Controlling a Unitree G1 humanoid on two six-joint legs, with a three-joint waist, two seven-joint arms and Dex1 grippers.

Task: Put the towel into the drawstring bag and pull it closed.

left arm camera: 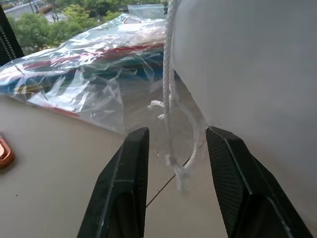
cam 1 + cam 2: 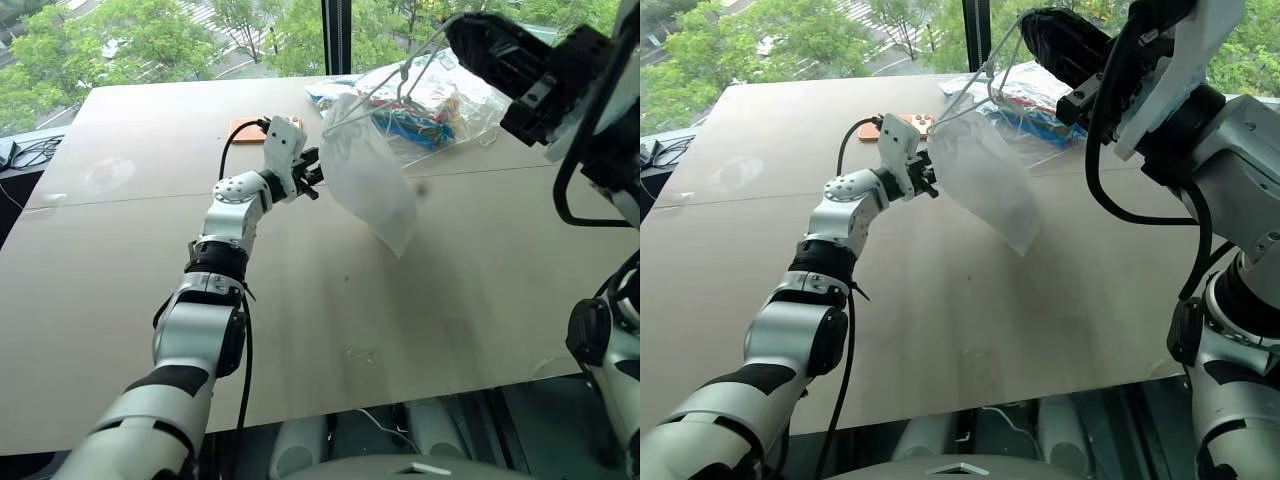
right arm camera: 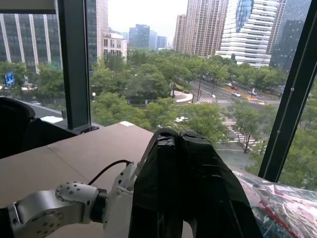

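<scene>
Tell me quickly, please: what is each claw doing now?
Left claw: open, cord between its fingers.
Right claw: closed on the drawstring bag's cords.

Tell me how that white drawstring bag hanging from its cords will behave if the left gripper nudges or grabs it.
The drawstring bag hangs slack and creased from thin cords in the shut right gripper, so it is probably floppy and light. Hanging clear of the table, a nudge would likely swing it. The loose cord dangles between the open left gripper's fingers and may slip aside.
</scene>
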